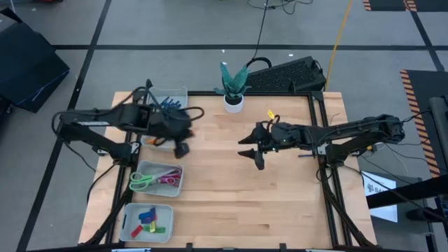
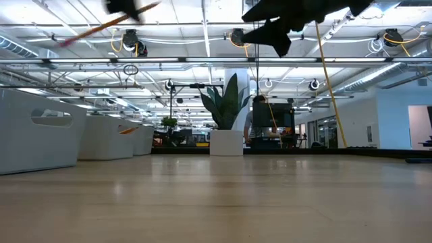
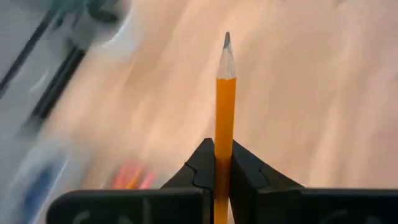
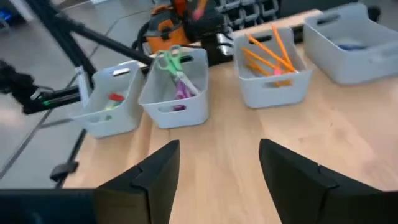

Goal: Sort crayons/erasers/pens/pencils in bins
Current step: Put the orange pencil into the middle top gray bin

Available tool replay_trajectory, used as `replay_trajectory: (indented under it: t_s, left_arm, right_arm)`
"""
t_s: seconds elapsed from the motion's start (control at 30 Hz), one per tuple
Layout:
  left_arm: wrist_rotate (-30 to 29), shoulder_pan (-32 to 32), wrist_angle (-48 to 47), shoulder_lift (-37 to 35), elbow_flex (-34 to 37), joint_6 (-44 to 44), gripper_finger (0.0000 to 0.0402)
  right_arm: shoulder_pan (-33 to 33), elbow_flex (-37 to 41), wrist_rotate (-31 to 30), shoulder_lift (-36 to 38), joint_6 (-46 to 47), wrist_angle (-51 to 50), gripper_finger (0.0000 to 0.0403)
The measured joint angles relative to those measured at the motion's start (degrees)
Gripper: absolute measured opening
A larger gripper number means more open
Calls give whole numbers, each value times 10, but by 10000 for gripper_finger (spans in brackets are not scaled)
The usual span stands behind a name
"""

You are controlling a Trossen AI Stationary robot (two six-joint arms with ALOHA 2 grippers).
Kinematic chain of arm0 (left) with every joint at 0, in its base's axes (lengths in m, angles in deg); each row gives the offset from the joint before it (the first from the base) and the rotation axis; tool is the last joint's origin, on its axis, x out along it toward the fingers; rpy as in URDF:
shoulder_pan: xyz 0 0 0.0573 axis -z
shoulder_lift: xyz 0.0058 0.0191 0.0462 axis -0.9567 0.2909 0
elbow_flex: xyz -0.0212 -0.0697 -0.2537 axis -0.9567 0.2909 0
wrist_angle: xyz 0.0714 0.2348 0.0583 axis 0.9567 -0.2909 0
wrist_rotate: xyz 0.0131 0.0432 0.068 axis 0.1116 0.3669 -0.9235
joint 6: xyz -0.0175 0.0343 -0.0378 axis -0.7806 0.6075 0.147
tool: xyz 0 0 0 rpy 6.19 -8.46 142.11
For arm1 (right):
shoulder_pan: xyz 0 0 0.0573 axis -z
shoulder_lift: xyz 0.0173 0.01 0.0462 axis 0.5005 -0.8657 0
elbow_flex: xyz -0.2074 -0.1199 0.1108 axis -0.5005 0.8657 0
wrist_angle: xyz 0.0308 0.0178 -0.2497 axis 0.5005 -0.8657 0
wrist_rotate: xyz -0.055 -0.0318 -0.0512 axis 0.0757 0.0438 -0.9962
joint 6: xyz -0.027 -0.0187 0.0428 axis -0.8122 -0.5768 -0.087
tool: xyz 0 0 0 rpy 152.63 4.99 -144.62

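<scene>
An orange pencil is held in my left gripper, which is shut on it. In the high view this gripper hangs at the table's left side, beside the row of four pale bins. The bins hold pens, pencils, scissors and erasers. My right gripper hovers open over the middle of the table with nothing between its fingers. My left gripper pinches the pencil's shaft between its two fingers. The pencil lies along the fingers, and its sharpened tip sticks out well past them. In the low view the pencil is tilted and high above the table.
A white pot with a green plant stands at the table's far edge. Bare wood lies between the bins and the right edge. A black keyboard-like object lies beyond the far edge.
</scene>
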Motion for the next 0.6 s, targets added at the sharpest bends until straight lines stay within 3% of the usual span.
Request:
replay_trajectory:
  t_s: [0.1, 0.2, 0.37, 0.6]
  left_arm:
    - [-16, -22, -152, -9, 7, -48, 19]
    - [-17, -66, -219, -1, 38, -50, 19]
    - [11, -141, -176, 51, 96, 19, 19]
    - [-5, -197, -148, 139, 168, 104, 25]
  right_arm:
    - [-23, 0, -36, 0, -36, 3, 209]
    - [-57, 0, -109, 0, -102, 3, 204]
    - [-105, -29, -186, -11, -144, -14, 204]
    - [-142, -130, -249, -62, -155, -233, 204]
